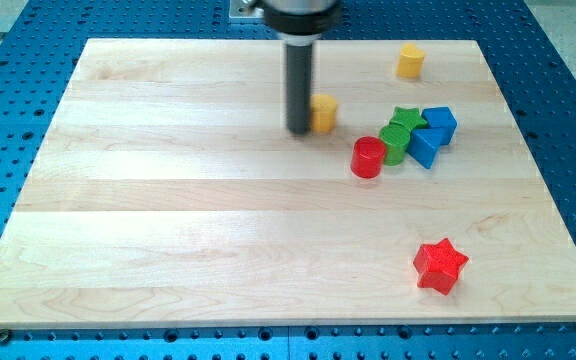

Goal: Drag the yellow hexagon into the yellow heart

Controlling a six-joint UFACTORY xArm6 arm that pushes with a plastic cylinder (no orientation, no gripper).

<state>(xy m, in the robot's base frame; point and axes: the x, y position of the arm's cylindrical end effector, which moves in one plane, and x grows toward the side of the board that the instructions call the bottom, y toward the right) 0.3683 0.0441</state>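
Observation:
The yellow hexagon (324, 112) lies on the wooden board in the upper middle of the view. My tip (299, 130) stands right against the hexagon's left side, partly hiding it. The yellow heart (410, 61) sits near the board's top edge, up and to the right of the hexagon, well apart from it.
A cluster lies right of the hexagon: a red cylinder (368, 158), a green cylinder (395, 144), a green star (405, 119), a blue cube (439, 124) and a blue triangular block (424, 146). A red star (440, 265) sits at the lower right. The wooden board (168, 220) rests on a blue perforated table.

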